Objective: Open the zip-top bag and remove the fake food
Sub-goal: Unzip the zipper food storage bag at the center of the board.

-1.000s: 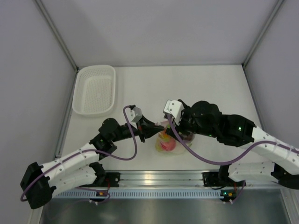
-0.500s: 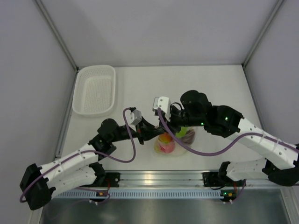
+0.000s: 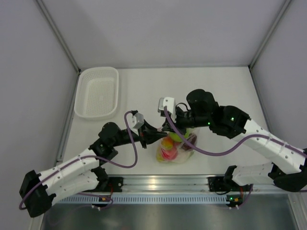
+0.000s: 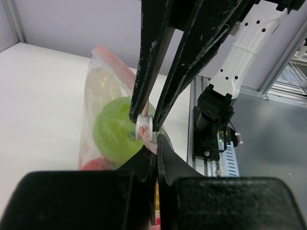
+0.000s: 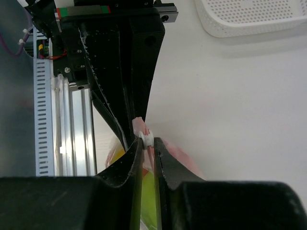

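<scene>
The zip-top bag lies near the table's front, clear, with a pink zip strip along its top. Inside it shows the fake food: a green fruit, plus red and yellow pieces. My left gripper is shut on the corner of the zip strip. My right gripper meets it head-on, with its fingers closed on the small white zip slider. Seen from above, the left gripper and right gripper join at the bag's upper left corner.
A white perforated basket stands at the back left of the table. The aluminium rail with the arm bases runs along the near edge. Grey walls enclose the table on three sides.
My right gripper has swung left to the bag's corner and closed from wide open onto the slider. The left gripper has kept its hold, and the bag has shifted slightly.
</scene>
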You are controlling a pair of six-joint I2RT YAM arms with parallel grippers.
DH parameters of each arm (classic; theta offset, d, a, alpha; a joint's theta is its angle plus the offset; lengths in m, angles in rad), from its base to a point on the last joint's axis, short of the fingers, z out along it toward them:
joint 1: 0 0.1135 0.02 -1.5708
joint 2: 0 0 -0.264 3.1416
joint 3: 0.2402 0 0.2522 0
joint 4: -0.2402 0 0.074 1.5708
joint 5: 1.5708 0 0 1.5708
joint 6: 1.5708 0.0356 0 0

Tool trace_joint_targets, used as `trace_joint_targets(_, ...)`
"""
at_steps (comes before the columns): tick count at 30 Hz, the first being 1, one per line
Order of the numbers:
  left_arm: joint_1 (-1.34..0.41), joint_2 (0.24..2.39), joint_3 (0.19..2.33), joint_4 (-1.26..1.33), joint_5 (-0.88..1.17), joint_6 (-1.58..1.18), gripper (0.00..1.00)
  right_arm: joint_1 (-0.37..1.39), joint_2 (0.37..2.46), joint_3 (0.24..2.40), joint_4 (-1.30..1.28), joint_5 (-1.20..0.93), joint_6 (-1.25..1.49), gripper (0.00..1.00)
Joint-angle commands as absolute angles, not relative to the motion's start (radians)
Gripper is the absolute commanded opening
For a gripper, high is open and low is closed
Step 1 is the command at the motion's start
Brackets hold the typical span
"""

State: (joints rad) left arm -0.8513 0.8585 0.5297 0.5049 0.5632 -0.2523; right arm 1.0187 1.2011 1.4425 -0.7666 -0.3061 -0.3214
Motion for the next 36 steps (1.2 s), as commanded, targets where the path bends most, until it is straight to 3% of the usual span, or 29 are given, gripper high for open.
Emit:
trace_joint_targets(1,-0.854,0.831,0.569,0.539,0.526,-0.207,0.0,1.005,1.195,1.457,-0.755,-0.321,-0.319,0.0)
trace_joint_targets(5,-0.854,0.813,0.58,0.496,0.459,-0.183,0.0,0.991,1.146,1.417,-0.723,-0.282,-0.304,0.0)
trace_joint_targets(22,-0.854,0.831,0.624,0.468,0.515,-0.161,0.0,0.939,1.098,1.325,-0.686,-0.247,-0.299,0.0)
trace_joint_targets(36,-0.853,0.833,0.753,0.273,0.45,-0.06,0.0,0.882,0.945,1.17,-0.689,-0.152,-0.258,0.0)
